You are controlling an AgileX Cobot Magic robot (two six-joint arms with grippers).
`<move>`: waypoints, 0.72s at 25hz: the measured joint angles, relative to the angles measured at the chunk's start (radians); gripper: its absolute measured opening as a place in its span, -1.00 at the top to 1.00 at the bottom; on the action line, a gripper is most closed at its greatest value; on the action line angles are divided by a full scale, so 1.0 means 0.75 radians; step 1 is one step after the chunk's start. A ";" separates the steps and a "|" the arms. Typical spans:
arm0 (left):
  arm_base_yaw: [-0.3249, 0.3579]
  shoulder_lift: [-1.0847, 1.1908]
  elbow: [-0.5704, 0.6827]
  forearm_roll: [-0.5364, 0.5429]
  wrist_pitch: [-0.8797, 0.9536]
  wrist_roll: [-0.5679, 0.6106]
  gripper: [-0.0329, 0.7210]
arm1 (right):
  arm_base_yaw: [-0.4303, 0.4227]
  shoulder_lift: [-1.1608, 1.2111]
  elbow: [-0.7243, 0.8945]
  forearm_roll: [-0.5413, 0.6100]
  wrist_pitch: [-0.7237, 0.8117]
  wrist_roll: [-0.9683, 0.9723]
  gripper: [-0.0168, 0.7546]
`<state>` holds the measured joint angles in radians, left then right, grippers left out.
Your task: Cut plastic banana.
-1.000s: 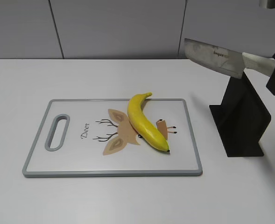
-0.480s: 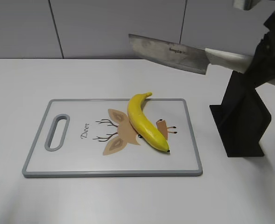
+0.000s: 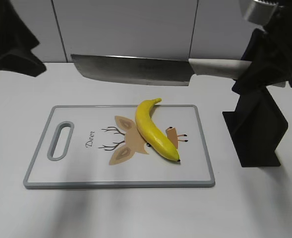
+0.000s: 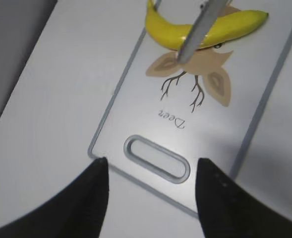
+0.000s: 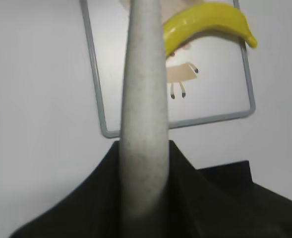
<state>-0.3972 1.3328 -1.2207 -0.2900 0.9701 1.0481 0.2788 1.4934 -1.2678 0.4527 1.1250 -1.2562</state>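
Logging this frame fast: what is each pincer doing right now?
Left pincer: open, empty, above the cutting board.
Right pincer: shut on the cleaver handle.

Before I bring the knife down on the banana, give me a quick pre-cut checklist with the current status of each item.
1. Knife held by the right gripper: ok, its handle sits between the fingers in the right wrist view.
2. Plastic banana on the cutting board: ok, it lies whole on the deer print.
3. Blade over the banana: ok, in the left wrist view it crosses the banana's middle, and it is raised clear above it.
4. Left gripper clear of the cut: ok, open and hovering over the board's handle slot, away from the banana.
5. Board steadied: not ok, nothing holds it.
6. Knife block out of the way: ok, right of the board.
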 joint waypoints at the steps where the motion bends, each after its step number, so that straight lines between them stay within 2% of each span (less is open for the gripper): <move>1: -0.011 0.046 -0.020 -0.024 0.000 0.060 -0.53 | 0.000 0.012 -0.001 0.027 0.003 -0.024 0.50; 5: -0.060 0.202 -0.119 -0.066 -0.003 0.181 -0.53 | 0.002 0.099 -0.001 0.059 0.006 -0.064 0.50; 10: -0.119 0.382 -0.244 -0.069 0.018 0.228 -0.51 | 0.002 0.190 -0.036 0.059 -0.015 -0.089 0.50; 14: -0.166 0.468 -0.269 -0.071 0.030 0.253 -0.41 | 0.002 0.221 -0.100 0.061 -0.018 -0.092 0.50; 17: -0.173 0.497 -0.270 -0.073 0.029 0.262 -0.18 | 0.002 0.235 -0.120 0.061 -0.018 -0.093 0.50; 18: -0.173 0.501 -0.270 -0.072 0.025 0.262 0.02 | 0.002 0.243 -0.120 0.060 -0.016 -0.093 0.50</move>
<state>-0.5272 1.7086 -1.4230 -0.3438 0.9886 1.2443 0.2800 1.6760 -1.3580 0.4976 1.1127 -1.3257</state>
